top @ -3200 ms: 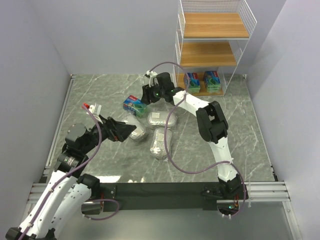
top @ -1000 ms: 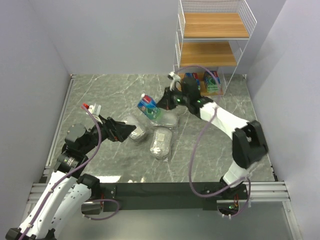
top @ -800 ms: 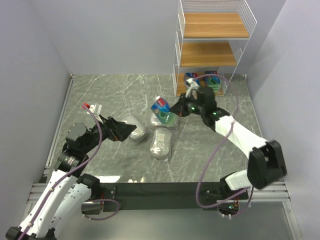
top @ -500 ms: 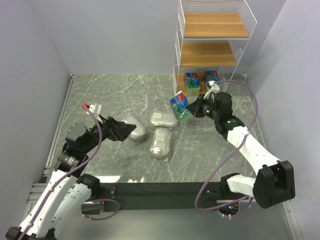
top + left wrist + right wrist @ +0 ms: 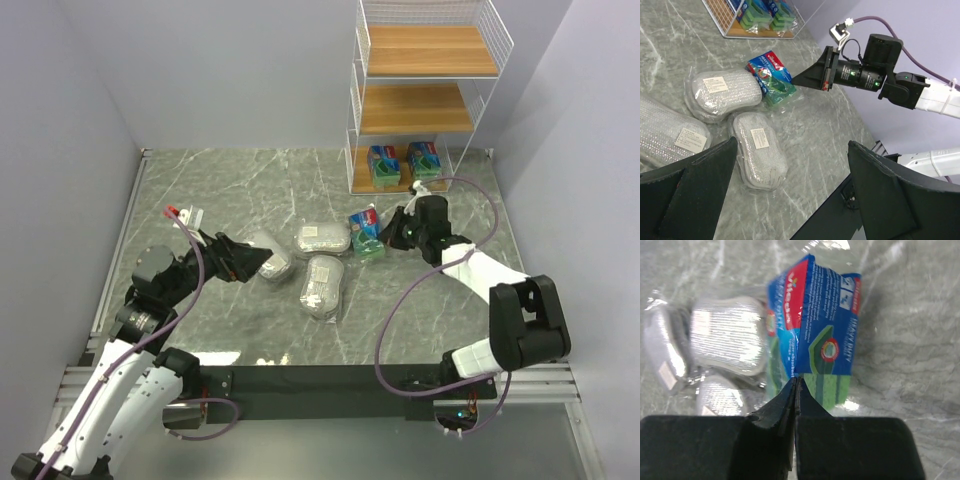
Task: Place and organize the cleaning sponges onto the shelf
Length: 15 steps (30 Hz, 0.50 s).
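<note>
My right fingers (image 5: 777,412) are pressed fully together on the thin film edge of a green sponge pack (image 5: 825,340). The pack looks to lie on the desk (image 5: 200,190), just in front of the shelf (image 5: 420,110), whose bottom tier holds two more green packs (image 5: 383,165). I judge the pack light and springy, in slick, crinkly wrap. A pinch on the film alone lets it swing and could slip or tear, so I would rather grip across the sponge body's narrow sides. My left fingers (image 5: 695,185) are spread wide and empty, next to one silvery oval pack (image 5: 272,262). Two others (image 5: 322,237) (image 5: 318,283) lie close together beside the green one.
</note>
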Each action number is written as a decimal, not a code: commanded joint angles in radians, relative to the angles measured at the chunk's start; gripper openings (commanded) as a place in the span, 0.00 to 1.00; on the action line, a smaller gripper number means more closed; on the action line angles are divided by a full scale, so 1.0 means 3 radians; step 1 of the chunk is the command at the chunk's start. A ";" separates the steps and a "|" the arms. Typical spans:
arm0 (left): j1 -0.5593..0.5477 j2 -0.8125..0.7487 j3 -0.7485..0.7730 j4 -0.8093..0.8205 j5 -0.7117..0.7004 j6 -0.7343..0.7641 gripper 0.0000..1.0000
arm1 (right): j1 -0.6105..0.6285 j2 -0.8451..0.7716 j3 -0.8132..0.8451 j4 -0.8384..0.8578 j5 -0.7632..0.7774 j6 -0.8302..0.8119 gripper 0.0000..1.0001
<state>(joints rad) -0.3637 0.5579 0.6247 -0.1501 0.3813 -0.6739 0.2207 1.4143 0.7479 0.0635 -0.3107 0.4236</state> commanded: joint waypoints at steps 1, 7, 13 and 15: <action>-0.0010 -0.0044 0.0014 0.0015 -0.0034 0.0032 0.99 | 0.0001 0.0026 0.0140 0.0136 0.0125 0.0081 0.09; -0.0010 -0.0024 0.0014 0.0050 -0.0008 0.0027 0.99 | -0.0010 -0.0168 0.0181 0.0115 0.0513 0.0147 0.52; -0.0010 -0.0019 0.0014 0.0045 -0.0003 0.0027 0.99 | -0.0004 -0.0037 0.0584 0.0120 0.1030 0.0036 0.61; -0.0010 -0.0044 0.0004 0.0050 0.0007 0.0022 0.99 | 0.0006 0.0112 0.0707 0.0182 0.1423 -0.0026 0.61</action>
<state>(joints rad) -0.3637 0.5579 0.6247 -0.1501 0.3771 -0.6739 0.2211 1.4105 0.8768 0.0589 -0.0593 0.4484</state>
